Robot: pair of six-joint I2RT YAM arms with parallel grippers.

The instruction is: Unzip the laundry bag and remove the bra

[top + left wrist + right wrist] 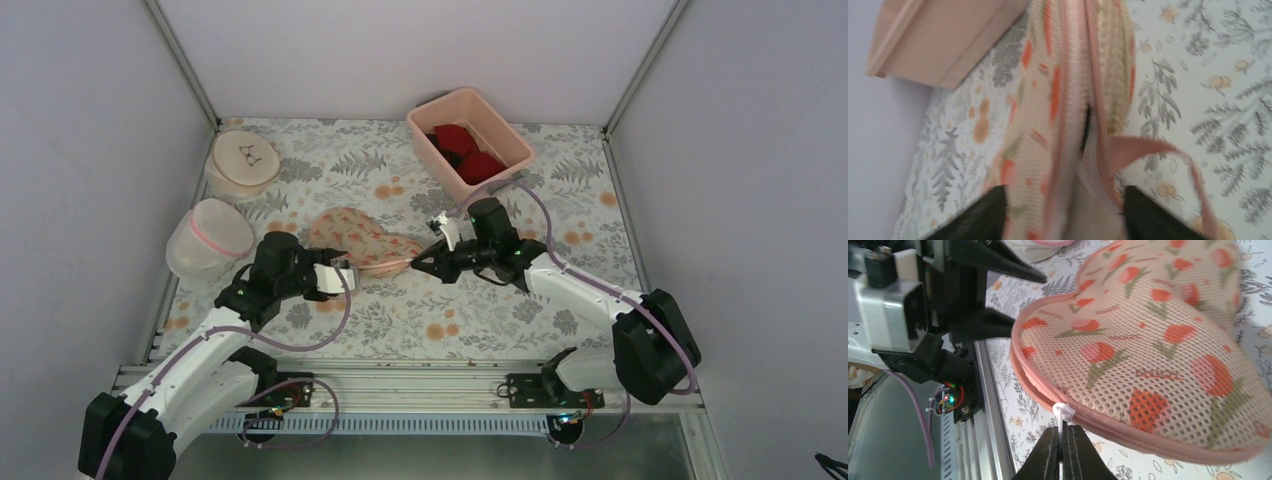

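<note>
Top external view, and the laundry bag point(362, 238) sits mid-table on the floral cloth point(480, 320), between both arms. The left gripper point(345, 268) is open around the near lobe, and the right gripper point(418, 260) meets the bag's right-hand tip.

On the right wrist camera the two black fingers point(1079, 456) are pressed tight together, pinching the tail of a white zip-tie loop point(1064, 412) that hangs from the pink zip trim point(1045, 387). That zip runs along the near edge of the flower-print mesh.

Over to the left wrist view: the bag stands on edge there, and its fabric fills the gap between the dark fingers point(980, 217), but that pincer is open, not clamped on the bag. A short dark slit point(1085, 131) shows in the seam (whether that is the bra inside, I cannot tell).

At the back of the table sits a pink tub point(425, 135) holding red garments point(468, 152). At back left are a white mesh dome bag point(210, 238) and a round beige bag point(243, 160), well apart from the action.
</note>
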